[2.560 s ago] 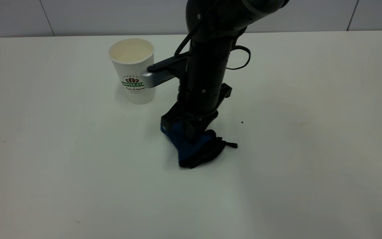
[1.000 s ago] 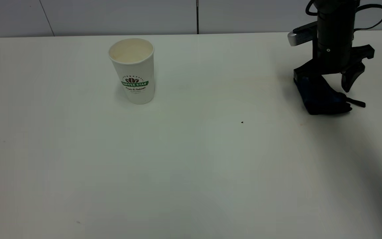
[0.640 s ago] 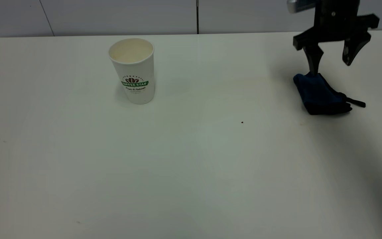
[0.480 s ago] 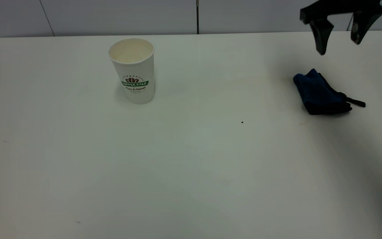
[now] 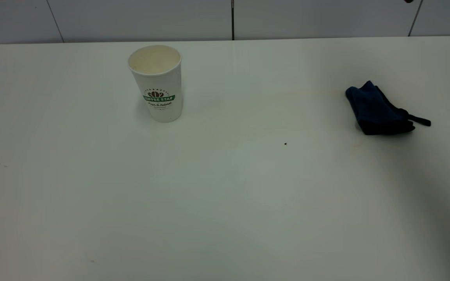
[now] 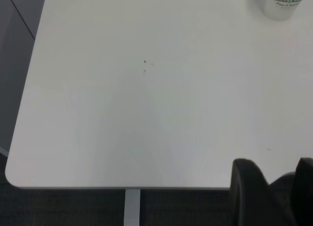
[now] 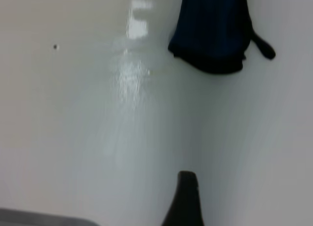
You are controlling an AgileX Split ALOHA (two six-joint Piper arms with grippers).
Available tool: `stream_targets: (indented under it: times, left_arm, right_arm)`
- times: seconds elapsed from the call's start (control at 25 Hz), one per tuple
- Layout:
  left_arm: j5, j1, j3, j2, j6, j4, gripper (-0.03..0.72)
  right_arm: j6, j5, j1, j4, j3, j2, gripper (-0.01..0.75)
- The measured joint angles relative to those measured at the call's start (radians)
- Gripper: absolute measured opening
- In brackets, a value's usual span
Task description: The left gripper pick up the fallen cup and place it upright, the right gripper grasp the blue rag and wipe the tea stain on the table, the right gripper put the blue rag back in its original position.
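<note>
The cup (image 5: 155, 82) stands upright at the back left of the table (image 5: 225, 203); its base also shows in the left wrist view (image 6: 286, 3). The blue rag (image 5: 379, 111) lies folded at the right, strap pointing right, and shows in the right wrist view (image 7: 212, 30). No tea stain shows on the table. My right gripper (image 7: 244, 201) is open and empty, raised above and apart from the rag, with one finger (image 7: 186, 199) in view. My left gripper (image 6: 276, 187) is partly closed over the table's near left corner, far from the cup.
A tiny dark speck (image 5: 285, 143) sits mid-table. A faint brownish smudge (image 5: 356, 145) lies just in front of the rag. The table's corner and edge (image 6: 14, 172) show in the left wrist view.
My right gripper carried the rag from mid-table to the right, set it down, opened, and rose out of the exterior view. The cup has not moved.
</note>
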Motion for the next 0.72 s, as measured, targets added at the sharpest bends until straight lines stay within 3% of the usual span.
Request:
stream_targets:
  times: [0.28,0.72]
  left_arm:
    - [0.000,0.000,0.000,0.000,0.000,0.000,0.241]
    - [0.000,0.000,0.000,0.000,0.000,0.000,0.241]
  right_arm:
    - [0.031,0.010,0.000,0.002,0.390,-0.406,0.713]
    - [0.049,-0.025,0.000,0.051,0.809,-0.841,0.668]
